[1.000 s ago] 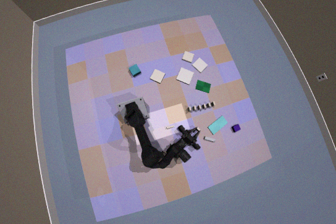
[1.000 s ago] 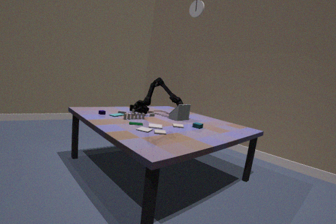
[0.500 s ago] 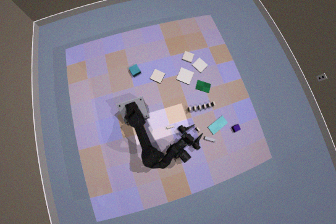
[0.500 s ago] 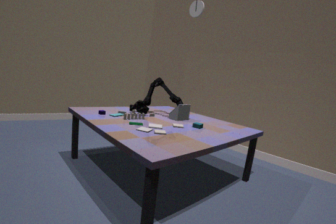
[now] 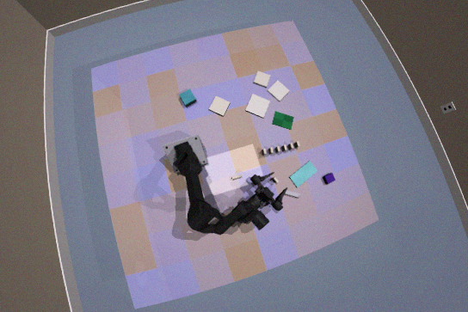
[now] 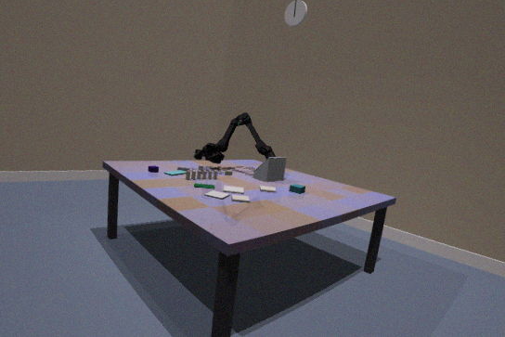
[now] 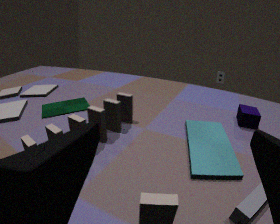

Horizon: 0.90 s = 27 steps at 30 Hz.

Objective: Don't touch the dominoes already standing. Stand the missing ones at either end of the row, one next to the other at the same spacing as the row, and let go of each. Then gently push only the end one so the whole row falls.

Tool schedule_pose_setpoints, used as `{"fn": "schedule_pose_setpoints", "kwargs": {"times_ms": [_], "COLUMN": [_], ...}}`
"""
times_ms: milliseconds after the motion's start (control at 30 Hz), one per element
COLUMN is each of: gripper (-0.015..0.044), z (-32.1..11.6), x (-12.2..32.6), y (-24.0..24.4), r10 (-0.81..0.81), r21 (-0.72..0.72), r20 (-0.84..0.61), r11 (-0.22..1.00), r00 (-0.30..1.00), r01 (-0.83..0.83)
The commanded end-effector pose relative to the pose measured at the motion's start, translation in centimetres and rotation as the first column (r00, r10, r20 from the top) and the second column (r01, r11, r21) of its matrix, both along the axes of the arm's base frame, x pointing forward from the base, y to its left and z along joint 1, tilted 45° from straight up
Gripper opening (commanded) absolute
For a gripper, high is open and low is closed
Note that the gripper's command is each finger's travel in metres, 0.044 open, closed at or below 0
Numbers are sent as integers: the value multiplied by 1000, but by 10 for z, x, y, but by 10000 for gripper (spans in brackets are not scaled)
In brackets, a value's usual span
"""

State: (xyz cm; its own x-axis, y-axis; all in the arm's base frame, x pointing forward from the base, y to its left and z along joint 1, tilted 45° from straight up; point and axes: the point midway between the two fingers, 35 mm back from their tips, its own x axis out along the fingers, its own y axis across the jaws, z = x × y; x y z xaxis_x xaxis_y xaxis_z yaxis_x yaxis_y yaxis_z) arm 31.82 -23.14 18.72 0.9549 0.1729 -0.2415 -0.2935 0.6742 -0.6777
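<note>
Several cream-topped dominoes (image 5: 284,148) (image 6: 200,174) (image 7: 112,116) stand upright in an evenly spaced row. A lone domino (image 5: 275,180) (image 7: 158,207) stands upright apart from the row, on the arm's side of it. My gripper (image 5: 280,181) (image 7: 180,135) is wide open and empty, with its fingers spread to either side of the lone domino and not touching it in the wrist view. A narrow light piece (image 5: 237,176) (image 6: 228,173), apparently a lying domino, is nearer the arm's base. The left finger hides the lower parts of some row dominoes in the wrist view.
A light grey bar (image 5: 292,194) (image 7: 252,202) lies by the right finger. A turquoise slab (image 5: 303,174) (image 7: 212,149) and a dark purple block (image 5: 329,178) (image 7: 248,116) lie beyond. A green slab (image 5: 283,120), several white tiles (image 5: 258,106) and a teal block (image 5: 187,97) are across the row.
</note>
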Motion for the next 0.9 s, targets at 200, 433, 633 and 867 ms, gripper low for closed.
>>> {"fn": "schedule_pose_setpoints", "kwargs": {"times_ms": [200,433,633,867], "gripper": [440,440,440,440], "z": [-30,-33,15,17], "x": [55,49,29,28], "y": [4,27,37,38], "r10": [-281,-598,-859,-866], "r21": [45,-331,-726,-737], "r20": [-464,-699,-502,-490], "r11": [940,756,483,472], "r00": [840,391,103,97], "r01": [339,564,490,484]}}
